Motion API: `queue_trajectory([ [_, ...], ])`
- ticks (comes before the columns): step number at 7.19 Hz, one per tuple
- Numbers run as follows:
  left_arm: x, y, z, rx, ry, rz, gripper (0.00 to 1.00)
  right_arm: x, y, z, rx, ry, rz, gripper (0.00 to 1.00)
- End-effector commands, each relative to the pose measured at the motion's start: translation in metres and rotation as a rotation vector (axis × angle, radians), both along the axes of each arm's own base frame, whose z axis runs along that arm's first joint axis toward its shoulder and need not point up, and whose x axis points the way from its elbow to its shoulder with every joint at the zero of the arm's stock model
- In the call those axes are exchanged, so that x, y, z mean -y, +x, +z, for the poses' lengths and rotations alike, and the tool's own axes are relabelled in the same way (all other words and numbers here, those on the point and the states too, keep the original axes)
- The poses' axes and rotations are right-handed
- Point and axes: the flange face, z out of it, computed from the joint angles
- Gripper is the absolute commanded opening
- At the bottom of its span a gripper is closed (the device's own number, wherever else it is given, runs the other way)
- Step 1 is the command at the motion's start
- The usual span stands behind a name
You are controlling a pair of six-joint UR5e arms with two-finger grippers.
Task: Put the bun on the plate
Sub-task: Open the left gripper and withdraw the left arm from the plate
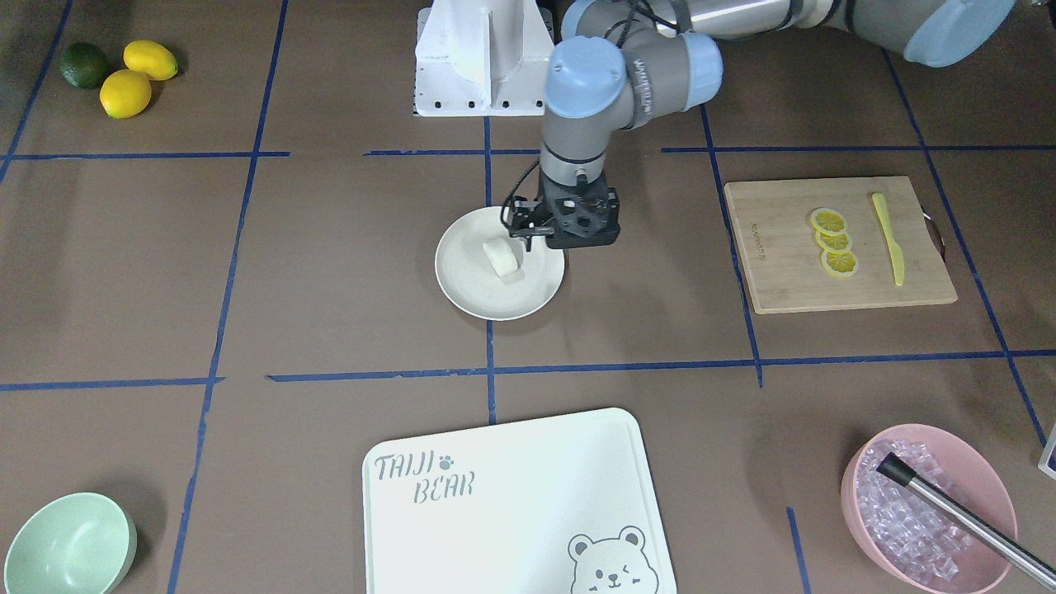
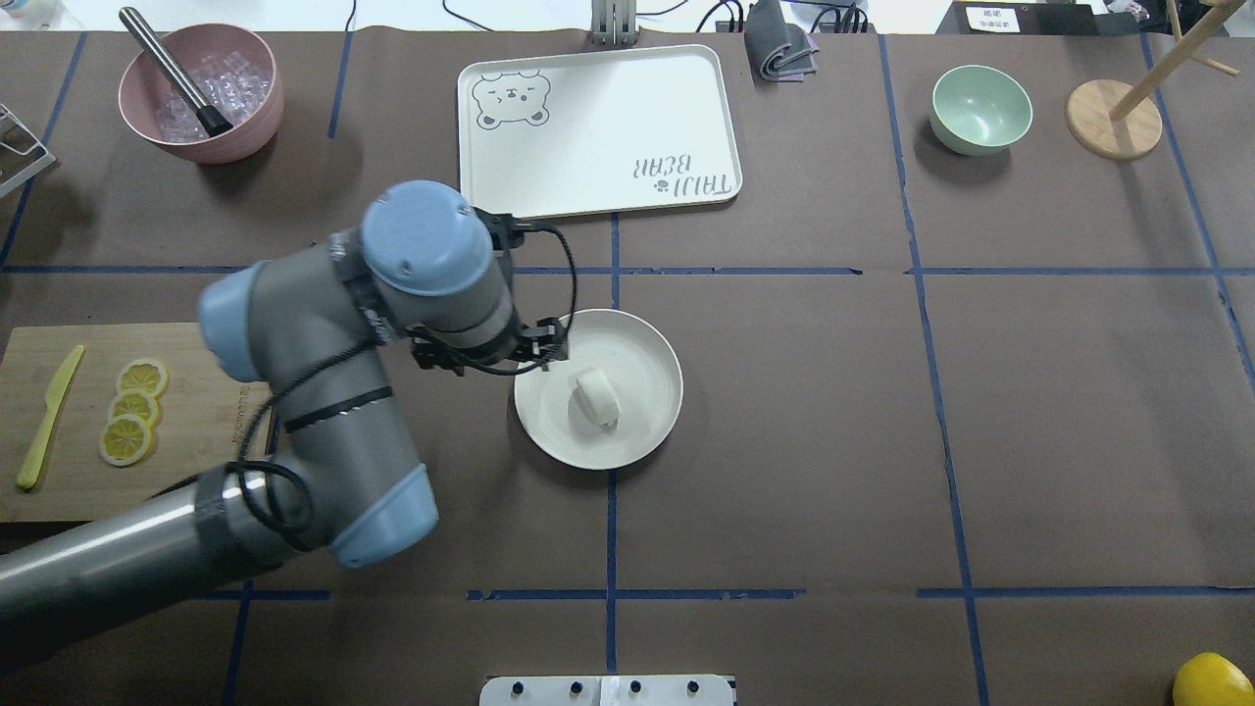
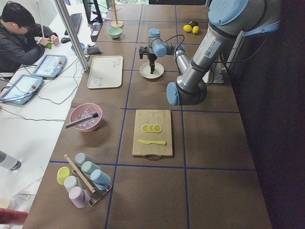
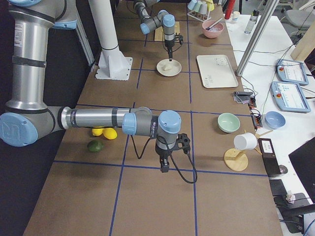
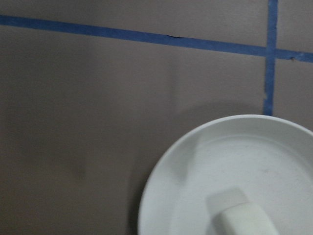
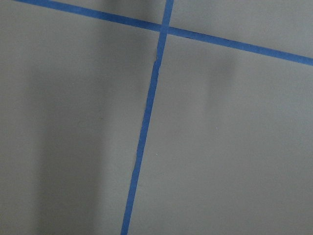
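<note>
The bun [image 1: 502, 256] lies on its side near the middle of the plate [image 1: 474, 290], at the centre of the front-facing view, so I judge the task to be nearly finished. At the far left, the lemons [image 1: 136, 78] and a green bowl [image 1: 70, 544] stand well apart and play no part here. Just right of the bun, the left gripper [image 1: 563, 233] hangs over the plate's upper right rim. It does not touch the bun, and its fingers are spread open. Further right is a cutting board [image 1: 784, 280] with lemon slices [image 1: 833, 242] and a knife [image 1: 889, 239]. The right gripper [image 4: 165, 167], in the lower middle of the right side view, hangs well above the table [image 4: 147, 206], probably kept away to leave room. Its state I cannot tell.
</note>
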Motion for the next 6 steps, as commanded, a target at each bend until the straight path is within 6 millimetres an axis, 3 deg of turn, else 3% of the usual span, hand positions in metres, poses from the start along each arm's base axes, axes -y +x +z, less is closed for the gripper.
queue_trajectory([
  [1,0.024,-0.118,0.069,0.037,0.137,0.179,1.00,0.000,0.000,0.000,0.000,0.000,-0.001,1.00],
  [2,0.046,-0.183,0.119,0.050,0.178,0.257,1.00,0.001,0.000,0.002,0.000,-0.002,-0.001,1.00],
  [3,0.070,-0.265,0.173,0.045,0.243,0.349,1.00,0.001,0.000,0.002,0.000,-0.002,0.001,1.00],
  [4,0.081,-0.334,0.241,0.085,0.270,0.404,1.00,0.001,0.000,0.002,0.000,-0.002,-0.001,1.00],
  [5,0.095,-0.390,0.275,0.108,0.246,0.357,1.00,0.000,0.000,0.003,0.000,-0.005,0.001,1.00],
  [6,0.095,-0.430,0.320,0.092,0.159,0.298,1.00,0.000,0.000,0.003,0.000,-0.005,0.001,1.00],
])
